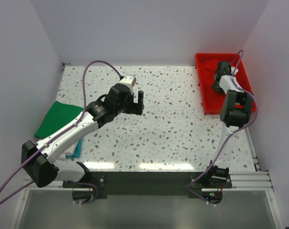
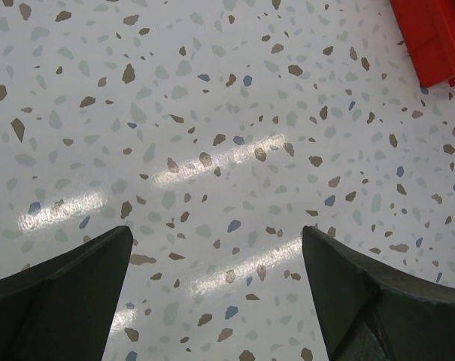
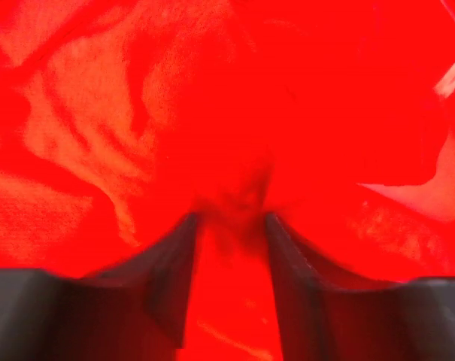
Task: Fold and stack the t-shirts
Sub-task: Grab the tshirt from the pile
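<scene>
Two arms are working well apart. The left pincer (image 1: pixel 139 102) is hovering spread wide above the speckled desk (image 1: pixel 173 124). The right pincer (image 3: pixel 229 218) is sitting in the red t-shirt (image 3: pixel 137 113) inside the red tray (image 1: pixel 208 102); because of blur I cannot tell if it is pinching the cloth. The green t-shirt (image 1: pixel 58 118) is lying folded at the desk's left edge.

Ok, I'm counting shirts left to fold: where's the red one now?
Top view: the red t-shirt lies crumpled in the red tray at the far-right corner of the table, under the right gripper.
</scene>
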{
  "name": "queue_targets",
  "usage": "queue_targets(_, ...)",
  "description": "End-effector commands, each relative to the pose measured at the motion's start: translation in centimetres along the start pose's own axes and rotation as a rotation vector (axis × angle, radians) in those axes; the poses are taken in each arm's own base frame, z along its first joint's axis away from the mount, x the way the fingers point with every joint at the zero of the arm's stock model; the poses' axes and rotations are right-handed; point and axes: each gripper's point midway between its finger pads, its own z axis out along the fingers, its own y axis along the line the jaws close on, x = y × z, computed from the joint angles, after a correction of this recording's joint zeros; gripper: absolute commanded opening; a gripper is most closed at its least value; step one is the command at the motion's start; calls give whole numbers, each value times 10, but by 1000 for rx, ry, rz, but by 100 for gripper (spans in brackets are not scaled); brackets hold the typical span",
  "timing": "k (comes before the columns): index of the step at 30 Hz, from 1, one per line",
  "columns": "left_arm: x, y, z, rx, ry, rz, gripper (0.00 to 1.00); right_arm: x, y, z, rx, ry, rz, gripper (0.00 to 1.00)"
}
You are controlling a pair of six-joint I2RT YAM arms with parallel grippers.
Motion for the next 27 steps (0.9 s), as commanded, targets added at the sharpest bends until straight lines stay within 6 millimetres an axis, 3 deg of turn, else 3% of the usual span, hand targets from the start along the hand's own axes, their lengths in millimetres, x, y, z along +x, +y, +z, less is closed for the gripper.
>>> queue_targets(1,-6,-3,0,16,-20,16,100,-24,14,-7,-51,-55,35,34)
queue_targets(4,-5,-3,1,14,-16,17,100,-27,17,-11,-70,-57,36,7)
queue_targets(6,-6,-2,0,10,-19,15,100,-34,21,-20,-101,-67,44,0)
queue_targets(11,-8,-1,-1,5,-24,16,100,-69,20,-59,-141,-157,78,0)
queue_targets(14,-10,-1,-3,4,-31,15,100,-81,16,-78,-156,-196,88,0)
queue_targets(17,-10,-1,-3,6,-32,15,100,-102,16,-113,-198,-268,105,0)
queue_targets(21,-11,-2,-2,13,-35,11,100,-129,21,-169,-264,-378,97,0)
queue_targets(24,-12,-2,-2,13,-38,6,100,-150,37,-240,-332,-503,81,0)
queue_targets(26,-14,-2,-3,14,-44,0,100,-176,31,-297,-371,-611,106,0)
queue_targets(27,-15,-2,-4,14,-49,-2,100,-171,49,-326,-422,-641,71,0)
